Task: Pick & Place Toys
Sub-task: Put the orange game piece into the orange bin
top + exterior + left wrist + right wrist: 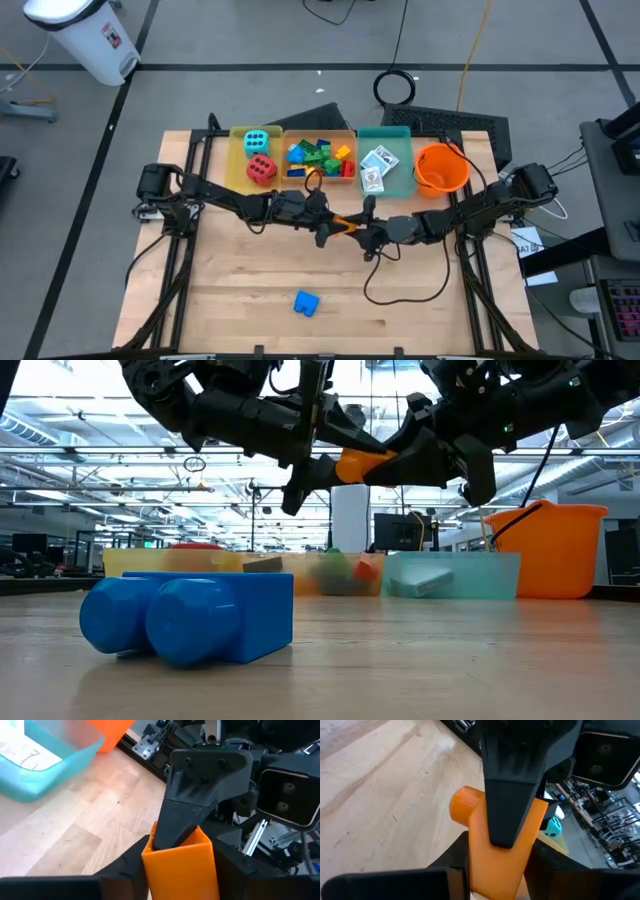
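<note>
An orange brick (346, 224) hangs in the air over the table's middle, between my two grippers. My left gripper (334, 222) reaches it from the table's left, my right gripper (360, 230) from the right, and both are shut on it. A blue brick (306, 303) lies on the wood near the front edge, large in the low view (190, 615). At the back, a cyan die (256, 141) and a red die (262, 169) sit in a yellow tray (238, 150). Several coloured bricks (318, 155) fill an orange tray, and card packs (377, 166) lie in a teal tray. My left gripper (180, 870) pinches the orange brick's two side walls (150, 862) between its fingers, coming almost level from the table's left. The brick is lifted clear of the table (362, 463). My right gripper (495, 870) holds the brick with one finger in its open hollow and the other outside, coming almost level from the table's right. A round stud (465, 804) points away to one side. One of the left gripper's fingers (510, 810) lies over the brick's face just ahead of my own fingers.
An orange bucket (441, 168) stands at the back right beside the teal tray (404, 178). The three trays line the far edge. Bare wood lies between the arms and the front edge, apart from the blue brick.
</note>
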